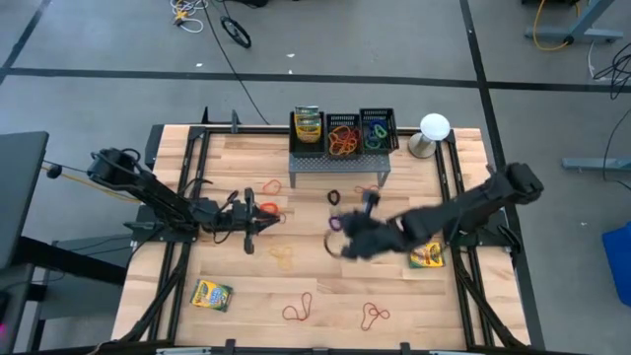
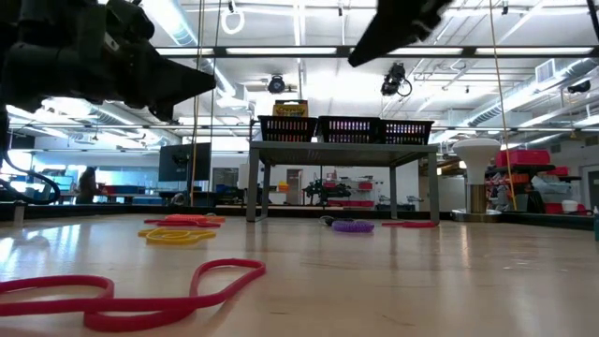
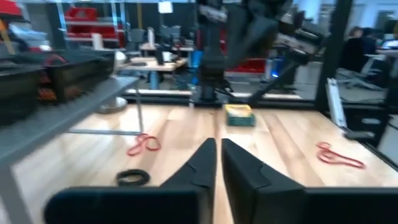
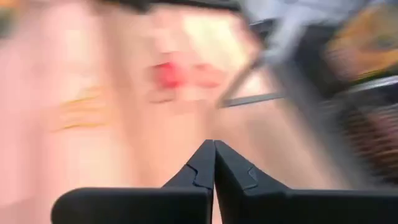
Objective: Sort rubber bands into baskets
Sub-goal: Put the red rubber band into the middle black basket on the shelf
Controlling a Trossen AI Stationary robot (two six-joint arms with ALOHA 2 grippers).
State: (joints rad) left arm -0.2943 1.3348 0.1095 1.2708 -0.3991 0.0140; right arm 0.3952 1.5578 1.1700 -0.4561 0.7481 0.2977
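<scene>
Both end effectors are pinched closed with nothing visible between the fingers, and that is the main worry; the right end effector (image 1: 340,237) hangs blurred over the middle of the desk (image 1: 246,286), its fingers meeting tip to tip in its wrist view with no band between them — if it meant to lift a band, it may have closed on air, or on a loop too thin to see. A purple band (image 1: 335,223) lies just beside it in the high view; whether it is caught on the tool or flat on the wood I cannot tell.

The left end effector (image 1: 264,223) hangs well above the desk near an orange-red band (image 1: 266,209), fingers nearly together with only a slit between them and nothing in it; a closed tool pushed at a band would only shove it along the desk.

The baskets (image 1: 345,132) stand in a row on the grey stand (image 1: 337,168) at the far edge, the middle one holding orange bands and the right one green and blue. Loose rubber bands are scattered well apart: a yellow band (image 1: 283,256), a red band (image 1: 298,310), another red loop (image 1: 374,315) and a black band (image 1: 333,197) near the stand.

Further risks — the right arm's swing could clip the crayon box (image 1: 426,256) under it, or the stand, and a band dropped from height may bounce off a rim.
</scene>
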